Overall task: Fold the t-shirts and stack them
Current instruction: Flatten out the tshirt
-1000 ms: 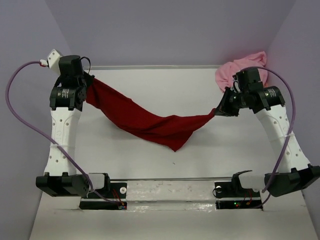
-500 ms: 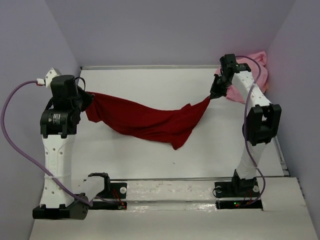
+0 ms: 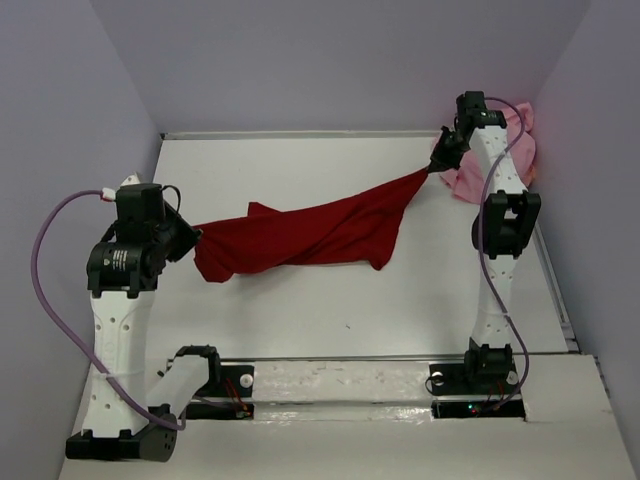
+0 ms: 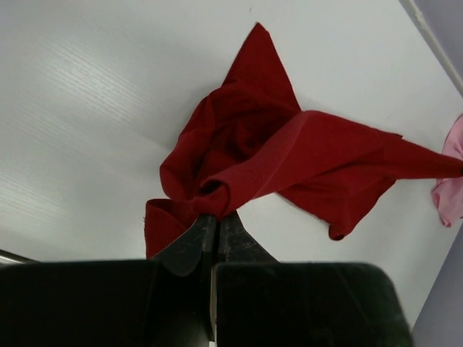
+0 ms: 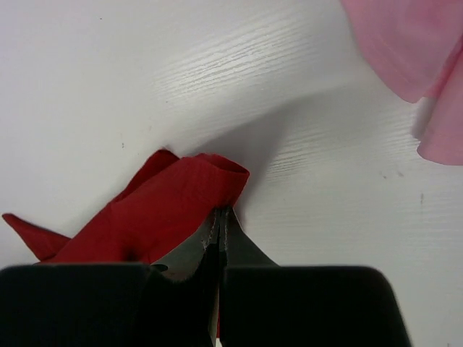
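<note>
Red shirt across table centre; pink shirt partly behind right arm

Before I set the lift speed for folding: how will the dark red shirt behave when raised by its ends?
Probably very floppy: the dark red shirt sags and bunches between the left tool and right tool. Likely light, since two small pinches hold its ends.

One t-shirt across table centre, other t-shirt in far-right corner

Plain dark red t-shirt between black left claw and black right claw; plain light pink t-shirt beside the latter.
</note>
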`<state>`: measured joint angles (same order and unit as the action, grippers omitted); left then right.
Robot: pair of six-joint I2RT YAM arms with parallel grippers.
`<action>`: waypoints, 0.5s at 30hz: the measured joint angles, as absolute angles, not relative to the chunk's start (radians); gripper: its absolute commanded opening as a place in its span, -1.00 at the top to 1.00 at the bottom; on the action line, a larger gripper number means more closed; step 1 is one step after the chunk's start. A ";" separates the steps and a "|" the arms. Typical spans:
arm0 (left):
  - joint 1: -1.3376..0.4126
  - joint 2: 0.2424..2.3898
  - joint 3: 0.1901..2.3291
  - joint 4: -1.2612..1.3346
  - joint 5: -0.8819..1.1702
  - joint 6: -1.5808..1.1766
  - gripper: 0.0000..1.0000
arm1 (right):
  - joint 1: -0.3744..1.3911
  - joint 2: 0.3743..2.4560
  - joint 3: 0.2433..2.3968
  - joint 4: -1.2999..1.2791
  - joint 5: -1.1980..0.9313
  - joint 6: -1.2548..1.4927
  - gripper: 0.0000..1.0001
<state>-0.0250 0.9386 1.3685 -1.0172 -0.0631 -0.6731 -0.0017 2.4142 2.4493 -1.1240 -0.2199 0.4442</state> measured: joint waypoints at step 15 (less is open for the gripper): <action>-0.062 0.868 1.083 -1.097 0.144 -0.529 -0.04 | -0.017 2.400 2.305 -1.117 -0.262 0.440 1.00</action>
<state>-0.0620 0.8684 1.0832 -1.0969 0.1444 -0.5285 -0.0174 2.3997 2.3054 -1.1168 -0.2615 0.4404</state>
